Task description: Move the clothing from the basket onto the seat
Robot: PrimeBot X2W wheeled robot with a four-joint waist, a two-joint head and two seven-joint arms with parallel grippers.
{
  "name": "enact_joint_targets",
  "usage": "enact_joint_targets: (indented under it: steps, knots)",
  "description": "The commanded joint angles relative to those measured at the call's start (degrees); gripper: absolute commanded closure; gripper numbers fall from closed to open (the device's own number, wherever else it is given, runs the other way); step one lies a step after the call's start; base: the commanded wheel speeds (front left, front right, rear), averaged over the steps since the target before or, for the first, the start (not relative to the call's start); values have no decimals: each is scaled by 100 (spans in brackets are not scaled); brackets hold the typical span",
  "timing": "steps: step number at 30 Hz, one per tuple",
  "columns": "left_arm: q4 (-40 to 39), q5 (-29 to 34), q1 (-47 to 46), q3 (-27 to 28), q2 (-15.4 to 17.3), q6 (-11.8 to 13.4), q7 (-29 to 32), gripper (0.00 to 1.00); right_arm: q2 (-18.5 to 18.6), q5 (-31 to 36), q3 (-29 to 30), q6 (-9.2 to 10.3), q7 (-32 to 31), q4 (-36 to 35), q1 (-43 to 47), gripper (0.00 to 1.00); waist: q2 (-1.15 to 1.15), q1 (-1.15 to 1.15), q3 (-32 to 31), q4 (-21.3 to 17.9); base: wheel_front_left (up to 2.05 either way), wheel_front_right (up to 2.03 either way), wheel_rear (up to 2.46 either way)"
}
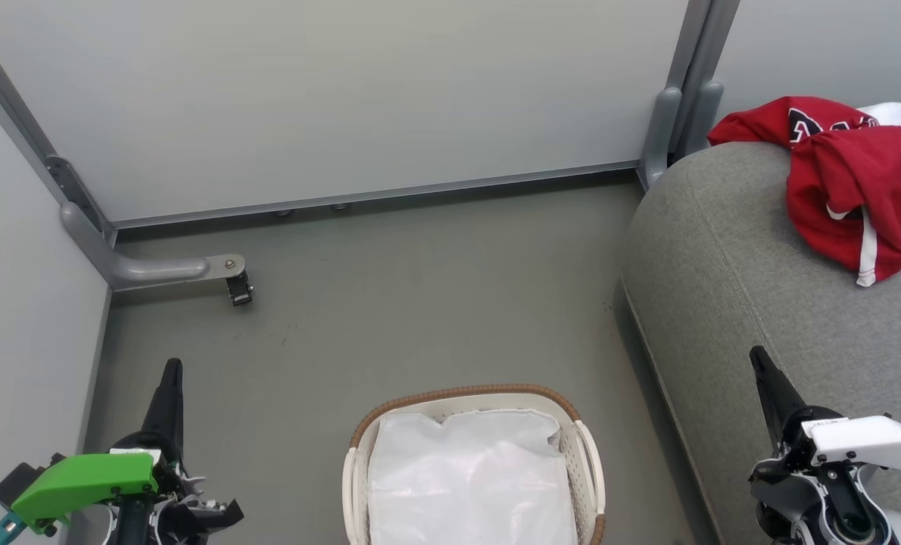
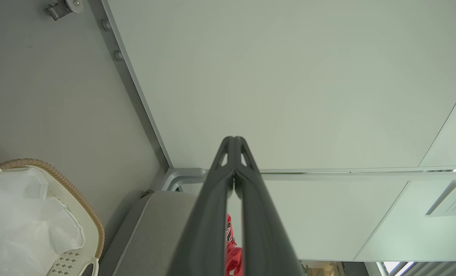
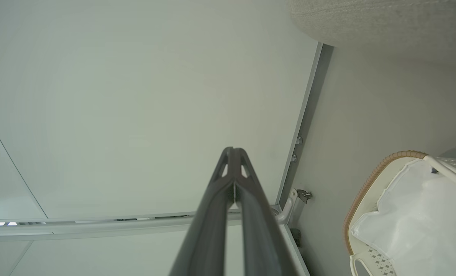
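The red clothing [image 1: 848, 178] with white trim and a black-and-white emblem lies crumpled on the grey seat [image 1: 731, 288] at the right. A sliver of the clothing [image 2: 232, 249] shows between the left fingers in the left wrist view. The white basket [image 1: 360, 469] with its brown rim stands on the floor at bottom centre, holding just its white liner [image 1: 469, 484]. My left gripper [image 1: 172, 369] is shut and empty at the lower left, apart from the basket. Over the seat's front edge my right gripper [image 1: 758, 356] points up, shut and empty. Basket [image 2: 92, 226] and seat [image 2: 155, 230] appear beside the left gripper [image 2: 234, 140]; the right gripper [image 3: 233, 150] has the basket [image 3: 356, 207] at its right.
Pale partition walls [image 1: 329, 98] close off the back and left. A grey metal foot with a small caster [image 1: 238, 288] juts onto the floor at the back left. Bare grey floor [image 1: 420, 303] lies between basket, wall and seat.
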State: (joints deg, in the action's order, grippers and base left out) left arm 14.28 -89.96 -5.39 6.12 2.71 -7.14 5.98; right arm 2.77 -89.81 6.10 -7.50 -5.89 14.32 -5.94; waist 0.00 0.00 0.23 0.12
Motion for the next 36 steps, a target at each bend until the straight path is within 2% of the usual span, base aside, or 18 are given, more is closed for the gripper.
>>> enact_joint_targets:
  steps: [1,6,36]
  knots:
    - [-27,-109,-115,36,30,-51,28,100,30,-117,28,2,-29,-32,-45,100,0,0,-1,-2,0,0,0]
    - [-33,-273,-134,59,31,-53,77,100,31,-293,59,2,-80,-50,-44,100,0,0,-5,-12,0,0,0]
    - [-29,-254,-119,54,30,-49,76,100,27,-268,58,2,-83,-46,-42,100,0,0,-5,-12,0,0,0]
